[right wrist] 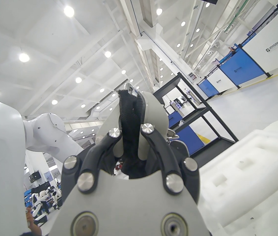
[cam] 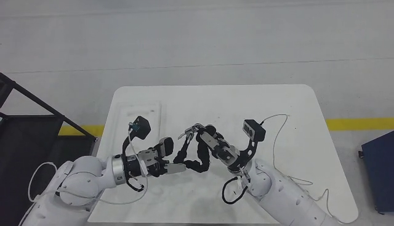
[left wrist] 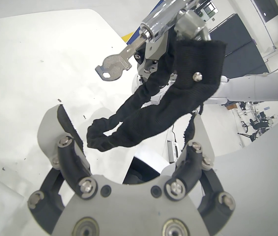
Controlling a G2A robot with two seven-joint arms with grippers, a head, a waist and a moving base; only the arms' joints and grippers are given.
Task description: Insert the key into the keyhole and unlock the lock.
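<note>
White foam tray (cam: 148, 109): we see it lying by the far left corner of the table (cam: 277, 109), well apart from the lock.
Left gripper (left wrist: 127, 114): it hangs over the table near the front edge, left of the middle. Its fingers (left wrist: 52, 126) are spread wide and grasp nothing.
Key (left wrist: 115, 66): it sits in the keyhole (left wrist: 145, 34). Its flat bow sticks out of the lock toward the left gripper, beyond the fingertips and apart from both.
Lock (left wrist: 163, 25): shiny metal, held up off the table over its middle, nearer the front edge than the far one.
Black sleeve (left wrist: 178, 99): a cloth-covered loop hanging from the lock. Its low end droops between the left fingers, just beside one pad, and we cannot tell whether it touches.
Right gripper (right wrist: 130, 94): it is right of the lock, with its fingers (right wrist: 153, 114) clenched on the lock where the sleeve meets metal. Cloth fills the gap between them.
Hidden: the key's blade is sunk in the keyhole, and the right fingers cover part of the lock body. From above the key shows only as a small grey shape. We cannot tell whether the lock is unlocked.
</note>
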